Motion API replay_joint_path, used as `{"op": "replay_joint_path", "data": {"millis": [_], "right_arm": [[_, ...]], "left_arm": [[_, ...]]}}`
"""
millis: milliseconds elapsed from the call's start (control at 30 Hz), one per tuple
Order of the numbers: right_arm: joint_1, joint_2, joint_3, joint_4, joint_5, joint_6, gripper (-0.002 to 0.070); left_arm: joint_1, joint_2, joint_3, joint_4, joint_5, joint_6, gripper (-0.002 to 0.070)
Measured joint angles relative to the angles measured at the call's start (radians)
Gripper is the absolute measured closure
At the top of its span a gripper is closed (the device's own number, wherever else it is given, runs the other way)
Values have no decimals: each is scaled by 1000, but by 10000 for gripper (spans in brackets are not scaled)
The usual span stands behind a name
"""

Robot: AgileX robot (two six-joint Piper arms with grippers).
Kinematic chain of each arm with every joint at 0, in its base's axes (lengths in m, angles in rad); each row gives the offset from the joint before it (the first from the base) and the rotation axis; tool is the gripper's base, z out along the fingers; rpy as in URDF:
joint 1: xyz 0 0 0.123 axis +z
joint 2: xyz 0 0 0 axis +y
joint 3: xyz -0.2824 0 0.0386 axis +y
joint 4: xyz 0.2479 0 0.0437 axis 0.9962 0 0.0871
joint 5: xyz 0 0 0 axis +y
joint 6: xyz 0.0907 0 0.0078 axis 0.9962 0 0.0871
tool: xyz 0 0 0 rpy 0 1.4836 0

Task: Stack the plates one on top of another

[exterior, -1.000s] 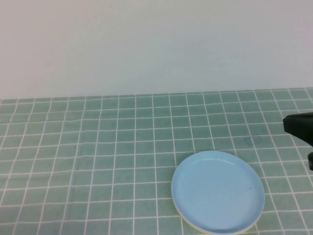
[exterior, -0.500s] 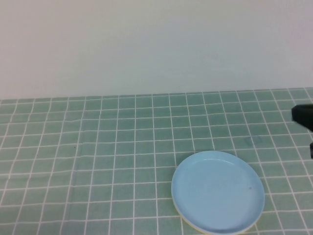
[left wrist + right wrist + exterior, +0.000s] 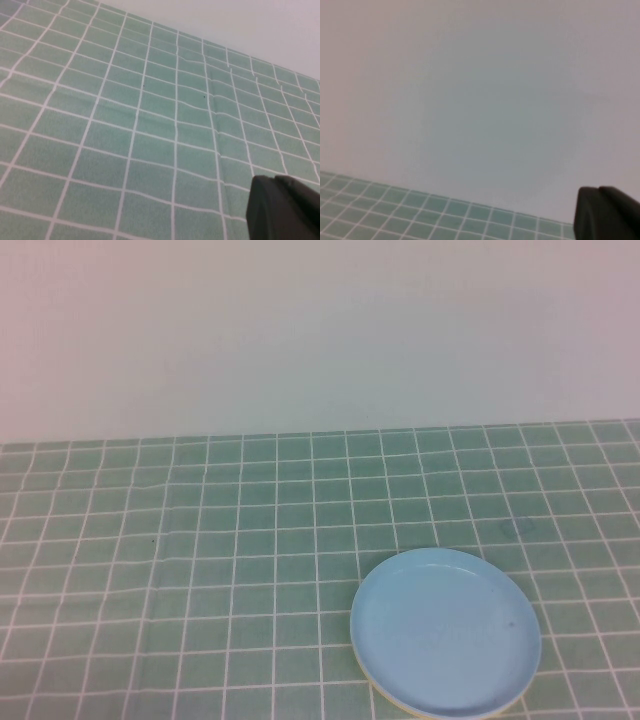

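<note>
A light blue plate [image 3: 445, 628] lies on the green checked cloth at the front right of the high view. A thin yellow rim [image 3: 395, 701] of another plate shows under its near edge. Neither gripper shows in the high view. My left gripper [image 3: 275, 180] hangs over bare cloth in the left wrist view, its dark fingers together and empty. My right gripper [image 3: 598, 190] is raised and faces the white wall in the right wrist view, its fingers together and empty. No plate shows in either wrist view.
The green checked cloth [image 3: 200, 570] covers the table up to a white wall [image 3: 320, 330] at the back. A crease runs through the cloth [image 3: 212, 100] in the left wrist view.
My right gripper, at the right edge of the high view a second ago, has drawn back to the right and left that view. The plates have not moved.
</note>
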Motion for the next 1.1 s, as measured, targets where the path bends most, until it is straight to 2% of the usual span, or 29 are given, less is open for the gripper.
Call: {"op": "replay_joint_path", "data": {"millis": [167, 467, 533, 733, 800, 900, 1100], "right_arm": [[-10, -112, 123, 30, -98, 2, 678], [-10, -124, 206, 53, -193, 29, 678], [-10, -124, 215, -88, -186, 164, 678], [-10, -124, 245, -841, -82, 964, 678], [-10, -124, 258, -983, -64, 1122, 678], [-10, -124, 267, -1080, -64, 1211, 678], [-21, -163, 317, -1146, -47, 1234, 678]], "left_arm": [[0, 0, 0, 0, 0, 0, 676], [0, 0, 0, 0, 0, 0, 676], [0, 0, 0, 0, 0, 0, 676], [0, 0, 0, 0, 0, 0, 676], [0, 0, 0, 0, 0, 0, 676], [0, 0, 0, 0, 0, 0, 676], [0, 2, 0, 0, 0, 0, 676]]}}
